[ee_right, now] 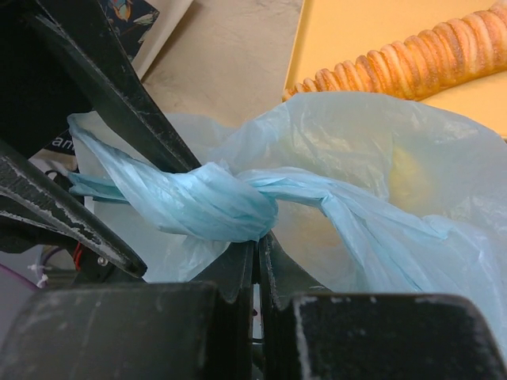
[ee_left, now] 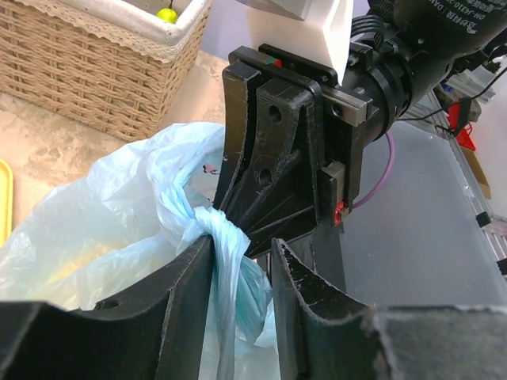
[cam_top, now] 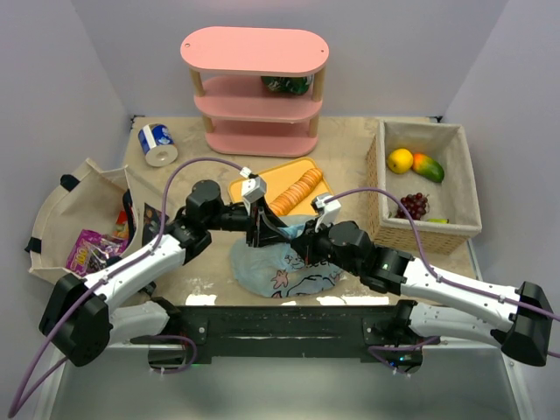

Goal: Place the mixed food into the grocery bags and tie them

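Right pincer (ee_right: 256, 252) clamps the knotted handle (ee_right: 214, 202) of the grocery bag (ee_right: 372, 142); left pincer (ee_left: 243, 247) stands part-open around it. Thin, slippery film: grip bunched strands.

No text reads clearly: the white lettering (ee_left: 467, 22) on the black wrist housing (ee_left: 420, 59) behind the right claw (ee_left: 230, 210) is blurred and cropped.

Plain pale lilac-white walls (cam_top: 61, 61) are closing in the scene on three sides under soft, even light. A table covered in beige textured cloth (cam_top: 350, 144) is filling the space between them. A pink three-tier oval shelf with pale wooden posts (cam_top: 254, 51) is standing at its far edge, and a rectangular cloth-lined wicker basket (cam_top: 470, 179) is sitting at its right.
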Robot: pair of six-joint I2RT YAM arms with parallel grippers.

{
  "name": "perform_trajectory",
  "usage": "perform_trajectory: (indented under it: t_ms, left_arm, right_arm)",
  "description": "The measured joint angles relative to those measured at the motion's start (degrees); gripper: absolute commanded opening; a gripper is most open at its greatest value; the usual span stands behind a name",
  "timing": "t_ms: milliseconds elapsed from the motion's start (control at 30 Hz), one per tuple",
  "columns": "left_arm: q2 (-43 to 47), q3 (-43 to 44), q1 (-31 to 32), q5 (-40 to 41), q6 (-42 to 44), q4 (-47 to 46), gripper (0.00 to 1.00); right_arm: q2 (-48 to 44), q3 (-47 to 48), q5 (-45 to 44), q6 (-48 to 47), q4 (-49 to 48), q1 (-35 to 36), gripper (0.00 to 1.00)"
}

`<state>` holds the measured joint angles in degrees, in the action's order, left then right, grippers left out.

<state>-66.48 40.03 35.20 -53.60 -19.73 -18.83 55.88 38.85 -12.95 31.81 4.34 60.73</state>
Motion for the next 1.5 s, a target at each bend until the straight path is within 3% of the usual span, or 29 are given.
perform_trajectory:
  t_ms: [167,300,433,533,567,667,933,1200,1500]
  left_arm:
    - [-0.31,0.0,0.0,1.29,-0.7,-0.09,0.25]
    - [-0.63,0.0,0.0,2.6,-1.29,-0.46,0.07]
    - [-1.09,-0.02,0.0,3.34,-2.1,-0.72,0.0]
    - [-1.29,-0.07,0.0,3.65,-2.23,-0.7,0.0]
    - [-1.29,-0.07,0.0,3.76,-2.23,-0.76,0.0]
    - [-1.29,-0.07,0.02,3.98,-2.19,-1.25,0.0]
    - [-1.27,-0.07,0.17,4.79,0.02,-0.96,0.0]
    - [0.33,-0.07,0.61,7.04,4.61,1.84,0.0]
    - [2.47,0.02,2.93,9.53,9.68,4.66,0.0]
  right_arm:
    - [0.0,0.0,0.02,-0.63,-0.04,0.0,0.0]
    - [0.07,0.0,0.24,-1.29,-0.09,0.0,0.0]
    - [0.81,0.0,0.46,-1.62,-0.24,0.0,0.04]
    - [1.05,0.0,0.57,-1.62,-0.17,0.0,0.29]
    - [0.85,0.0,0.72,-1.6,0.0,0.0,0.43]
    - [-1.18,0.0,2.29,-1.01,2.1,0.0,0.6]
    - [-13.79,1.22,7.67,4.39,8.39,0.0,0.77]
    - [-18.53,7.08,7.04,10.91,18.93,0.0,0.78]
    - [-21.05,14.62,3.04,18.97,21.99,0.0,0.66]
